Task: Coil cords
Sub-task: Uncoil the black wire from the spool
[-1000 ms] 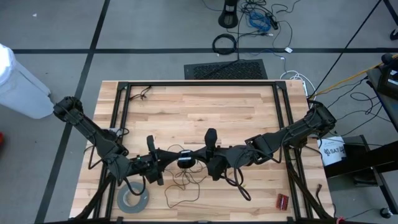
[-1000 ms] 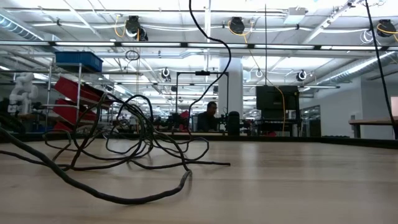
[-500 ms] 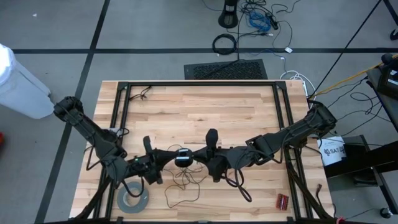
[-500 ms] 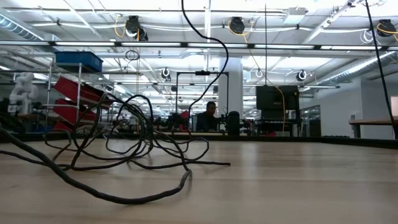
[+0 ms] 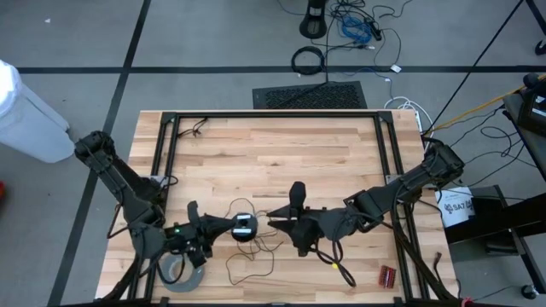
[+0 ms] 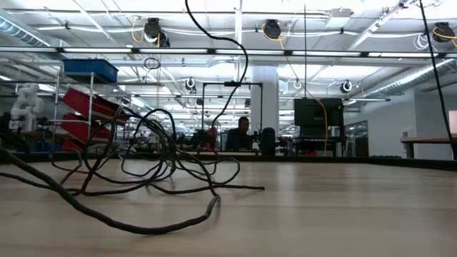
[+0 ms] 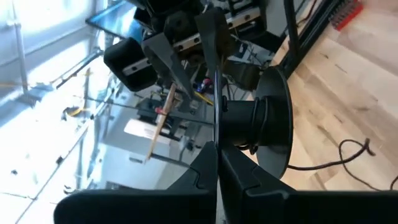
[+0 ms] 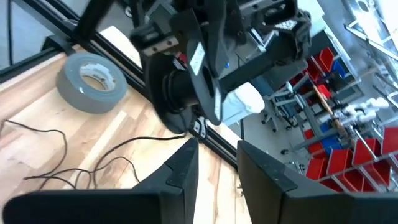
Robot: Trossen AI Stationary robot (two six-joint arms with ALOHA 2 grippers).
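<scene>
The cords are a small round black disc (image 5: 245,228) (image 8: 205,68) and a very thin dark wire that lies in loose loops (image 5: 256,256) (image 6: 157,164) near the table's front edge. My left gripper (image 5: 223,227) (image 7: 216,149) reaches in from the left and is shut on the disc. Just right of the disc, my right gripper (image 5: 275,223) (image 8: 217,146) points at it with its fingers open and nothing between them. In the low view one strand (image 6: 239,64) comes down from above into the loops. My left gripper pinches a thin round plate of the disc (image 7: 215,112), seen edge-on, between its two fingers. The fingers come in about level from the table's left. The disc is held flat, clear of the table, with the wire (image 8: 143,140) trailing slack from it to the wood.
A wide grey tape roll (image 5: 182,271) (image 8: 93,81) lies at the front left, partly under my left arm. Black frame rails (image 5: 171,162) run along the table's sides and back. A cable with a yellow end (image 5: 345,275) and a small red thing (image 5: 388,275) lie front right.
My left gripper has carried the disc a little toward the table's left and near edges, and the strand hanging in the low view has swung left with it. My right gripper, close against the disc a second ago, now stands a short way to its right.
</scene>
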